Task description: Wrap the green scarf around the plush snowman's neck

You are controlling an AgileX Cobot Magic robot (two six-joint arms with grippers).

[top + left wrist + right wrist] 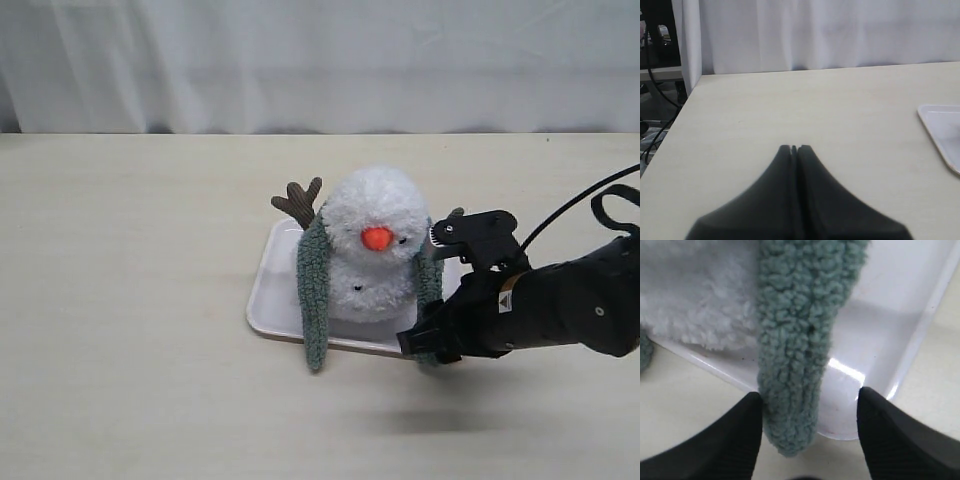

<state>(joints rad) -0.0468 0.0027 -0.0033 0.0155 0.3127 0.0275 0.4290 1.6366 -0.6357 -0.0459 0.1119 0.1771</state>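
The right end effector (809,397) is seen with its jaws apart, and one hanging end of the green scarf (795,365) is framed between them. One finger (747,420) sits just beside the knit, the other well clear of it. Nothing is gripped.

The scarf is draped over the plush snowman (375,250), which sits on the white tray (270,300) just ahead of that end effector. The other end of the scarf hangs down the snowman's far side. The front of the neck (352,262) is not yet crossed.

The scarf is judged light, soft and limp. It can be expected to sag and drag, and its fuzzy pile should hold well in a pinch. A hold near the tip, across the narrow width, looks best. The snowman is judged light too, so it could be tipped by a hard tug.

The left end effector (794,149) is seen closed on nothing, over bare counter (790,110), with only a tray corner beyond it.
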